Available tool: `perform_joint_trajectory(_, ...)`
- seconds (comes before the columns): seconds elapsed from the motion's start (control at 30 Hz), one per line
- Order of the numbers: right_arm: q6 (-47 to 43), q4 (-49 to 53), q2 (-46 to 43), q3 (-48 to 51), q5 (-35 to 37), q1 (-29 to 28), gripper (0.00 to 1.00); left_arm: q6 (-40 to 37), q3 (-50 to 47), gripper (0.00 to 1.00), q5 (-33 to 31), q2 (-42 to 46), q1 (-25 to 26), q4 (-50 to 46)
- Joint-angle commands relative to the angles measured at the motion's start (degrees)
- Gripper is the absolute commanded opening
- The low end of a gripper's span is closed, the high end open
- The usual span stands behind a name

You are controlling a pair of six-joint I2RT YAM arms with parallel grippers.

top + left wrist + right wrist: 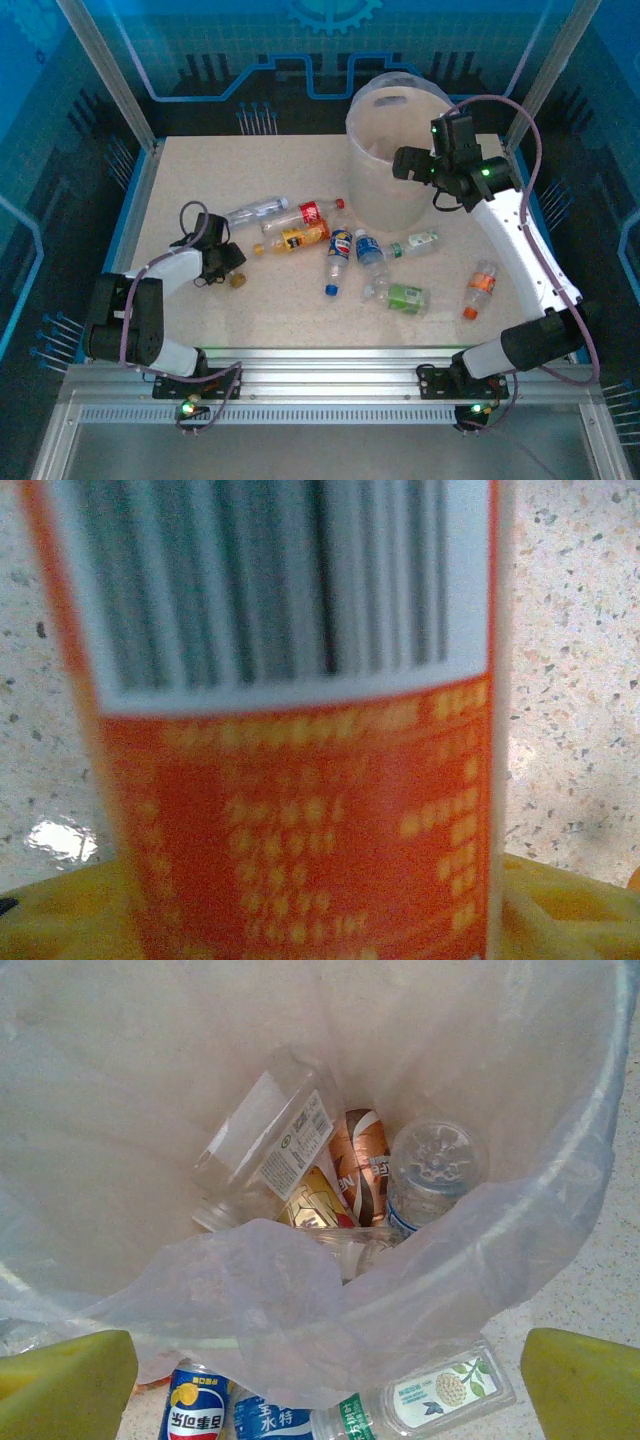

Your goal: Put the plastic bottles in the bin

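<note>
Down at the left jaws, an orange-labelled bottle [300,780] with a white barcode panel stands between the yellow fingers [60,910], very close to the wrist camera. Whether the fingers press on it or merely flank it, I cannot tell. From above, these jaws sit low over the speckled desk [200,170] on its left side, with a small brown cap [238,280] just beside them.

The right jaws stand wide apart with nothing between them, their yellow tips [65,1385] framing the mouth of the bin [385,190]. They hang over the bin's right rim at the far side of the desk. Inside the clear liner [250,1300] lie a clear bottle with a white label [265,1150], a brown-labelled bottle [360,1160] and another clear bottle [435,1165] seen end-on.

Outside, near the bin's foot, more bottles lie on their sides mid-desk: a clear one [257,210], a red-labelled one [312,212], a yellow-orange one [295,238], a blue cola bottle [338,255], a blue-labelled water bottle [368,248] and a small bottle with a green-and-white label [415,242]. Nearer the arms lie a green-labelled bottle [398,295] and, to the right, an orange-capped bottle [480,288].
</note>
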State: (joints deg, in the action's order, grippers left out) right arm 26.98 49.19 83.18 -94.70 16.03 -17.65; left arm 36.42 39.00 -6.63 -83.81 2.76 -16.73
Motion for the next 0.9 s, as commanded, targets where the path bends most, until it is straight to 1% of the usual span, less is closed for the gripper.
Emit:
perform_joint_trajectory(0.0, 0.2, -0.6, 0.1, -0.8, -0.4, -0.8, 1.0, 0.7, -1.1, 0.6, -1.6, 1.5, -0.5, 0.0)
perform_joint_trajectory(0.07, 0.1, -0.7, 0.2, -0.9, -0.6, -0.8, 1.0, 0.6, -1.2, 0.54, -1.9, 2.4, -0.4, -0.1)
perform_joint_trajectory(0.13, 0.1, -0.7, 0.3, -1.0, -0.7, -0.8, 1.0, 0.4, -1.2, 0.5, -2.3, 3.9, -0.4, -0.4)
perform_joint_trajectory(0.3, -0.1, -0.8, -0.2, -1.0, -1.1, -1.0, 1.0, -0.8, -1.0, 0.44, -3.9, 9.3, -0.4, -2.3)
perform_joint_trajectory(0.4, -0.5, -0.9, -0.7, -0.8, -1.8, -1.2, 1.0, -1.7, -1.0, 0.43, -4.0, 14.1, -0.4, -3.2)
perform_joint_trajectory(0.6, -1.8, -2.6, -2.0, -0.5, -5.5, -2.0, 1.0, -5.4, -0.8, 0.43, -1.4, 26.1, 0.9, -2.2)
perform_joint_trajectory(0.73, -2.8, -5.0, -3.5, 0.2, -10.6, -2.7, 1.0, -8.5, 0.6, 0.43, 1.4, 31.6, 4.2, 0.6)
perform_joint_trajectory(0.87, -3.3, -7.7, -4.1, 0.6, -18.2, -3.1, 1.0, -10.9, 1.9, 0.43, 6.6, 32.8, 8.8, 6.3)
